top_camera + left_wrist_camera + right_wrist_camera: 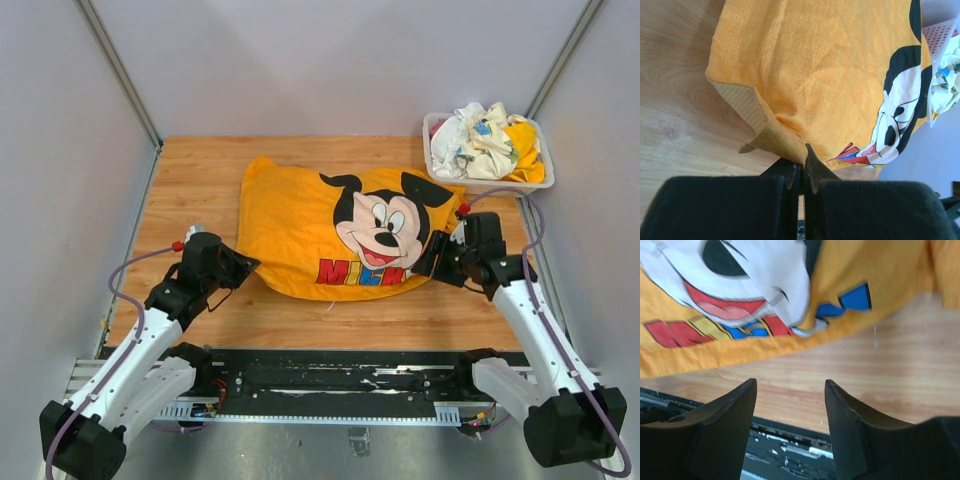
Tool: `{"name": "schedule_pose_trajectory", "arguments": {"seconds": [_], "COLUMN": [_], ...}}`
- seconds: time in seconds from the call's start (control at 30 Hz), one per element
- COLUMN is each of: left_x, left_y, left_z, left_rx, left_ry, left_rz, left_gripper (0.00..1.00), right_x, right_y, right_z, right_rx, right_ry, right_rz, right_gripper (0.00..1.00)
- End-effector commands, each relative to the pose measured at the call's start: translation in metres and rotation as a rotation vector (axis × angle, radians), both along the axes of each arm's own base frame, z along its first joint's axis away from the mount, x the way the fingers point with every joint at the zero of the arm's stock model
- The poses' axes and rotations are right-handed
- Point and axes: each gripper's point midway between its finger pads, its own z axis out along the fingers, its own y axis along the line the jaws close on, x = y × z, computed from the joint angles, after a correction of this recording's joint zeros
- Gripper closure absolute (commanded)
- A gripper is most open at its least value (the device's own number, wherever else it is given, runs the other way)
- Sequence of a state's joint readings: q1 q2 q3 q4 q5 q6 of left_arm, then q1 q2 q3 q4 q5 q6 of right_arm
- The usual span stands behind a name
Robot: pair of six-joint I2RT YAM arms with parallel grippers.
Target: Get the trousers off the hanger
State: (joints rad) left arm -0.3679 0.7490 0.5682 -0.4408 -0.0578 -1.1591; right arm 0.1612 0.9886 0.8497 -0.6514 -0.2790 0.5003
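Observation:
The trousers [300, 225] are an orange garment with a Mickey Mouse print, lying flat across the middle of the wooden table [190, 180]. No hanger shows in any view. My left gripper [246, 265] is at the garment's near left corner. In the left wrist view, this gripper [802, 159] is shut on a folded corner of the orange cloth [775, 137]. My right gripper [428, 260] hovers at the garment's near right edge. In the right wrist view, it [790, 386] stands open over bare wood with nothing between its fingers, the printed cloth [765, 295] just beyond the tips.
A white basket [432, 150] holding crumpled clothes [485, 138] stands at the back right corner. Grey walls close the table on three sides. The black rail [330, 378] carrying the arm bases runs along the near edge.

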Motion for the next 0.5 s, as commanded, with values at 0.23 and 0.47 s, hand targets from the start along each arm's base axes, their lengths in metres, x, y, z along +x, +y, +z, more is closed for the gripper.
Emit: {"name": "schedule_pose_trajectory", "arguments": {"seconds": [0.23,0.47], "left_x": [0.014,0.013], "left_y": [-0.008,-0.007], "left_z": [0.031,0.031], "left_rx": [-0.043,-0.039], "left_ry": [-0.091,-0.087], "left_rz": [-0.023,-0.02], "left_gripper": [1.0,1.0], "right_x": [-0.025,-0.001], "right_y": [-0.012,-0.027], "right_z": [-0.093,-0.108], "right_rx": [0.114,0.172], "right_ry": [0.105,0.031], "right_rz": [-0.21,-0.317], "right_gripper": [0.55,0.55]}}
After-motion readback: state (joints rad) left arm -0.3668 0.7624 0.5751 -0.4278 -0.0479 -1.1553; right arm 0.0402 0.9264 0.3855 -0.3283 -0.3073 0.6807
